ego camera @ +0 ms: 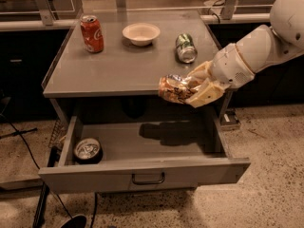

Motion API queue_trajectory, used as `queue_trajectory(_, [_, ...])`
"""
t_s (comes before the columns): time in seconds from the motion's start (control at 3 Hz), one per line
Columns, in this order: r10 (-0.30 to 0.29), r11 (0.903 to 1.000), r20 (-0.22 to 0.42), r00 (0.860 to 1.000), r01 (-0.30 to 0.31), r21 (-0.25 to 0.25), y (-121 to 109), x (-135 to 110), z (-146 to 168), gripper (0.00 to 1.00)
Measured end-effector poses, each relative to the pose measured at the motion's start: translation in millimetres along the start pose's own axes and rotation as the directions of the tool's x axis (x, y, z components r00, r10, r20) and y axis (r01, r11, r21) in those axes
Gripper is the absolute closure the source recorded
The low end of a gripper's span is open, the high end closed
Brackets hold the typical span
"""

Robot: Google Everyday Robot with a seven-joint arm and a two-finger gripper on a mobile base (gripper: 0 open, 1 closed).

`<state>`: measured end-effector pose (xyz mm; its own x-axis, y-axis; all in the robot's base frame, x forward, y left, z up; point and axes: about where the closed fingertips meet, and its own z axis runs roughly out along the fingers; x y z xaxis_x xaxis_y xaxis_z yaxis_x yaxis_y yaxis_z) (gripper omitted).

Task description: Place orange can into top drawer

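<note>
**Orange can held sideways above the open drawer**

We see the gripper (194, 87) at the right front edge of the grey table (118, 65), reaching in from the right on the white arm (259, 49). Its cream fingers (205, 94) are closed around the orange can (174, 88), one above and one below the can's right half. The can lies on its side in this grasp and juts out to the left past the fingertips. It hangs in the air, level with the table's front lip, touching neither the tabletop nor the drawer.

Directly below, the top drawer (142, 172) stands pulled out, its curved handle (148, 178) on the front panel. We see the shadow (168, 131) of can and gripper on the drawer floor, right of centre. A dark-sided can (88, 150) stands in the drawer's left front corner, well apart from the shadow.

On the tabletop behind sit a red cola can (91, 33), a pale bowl (141, 33) and a green can (185, 48) lying on its side, nearest the gripper.
</note>
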<state>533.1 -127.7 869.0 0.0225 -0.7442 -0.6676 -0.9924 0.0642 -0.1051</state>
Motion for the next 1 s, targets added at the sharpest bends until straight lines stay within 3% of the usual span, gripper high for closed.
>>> queue_trajectory(0.67, [-0.129, 0.9916, -0.087, 0.988, 0.129, -0.001, 15.0, 37.7, 50.6, 1.00])
queue_trajectory(1.0, [-0.169, 0.9855, -0.090, 0.982, 0.170, 0.002, 20.6, 62.4, 79.1, 1.00])
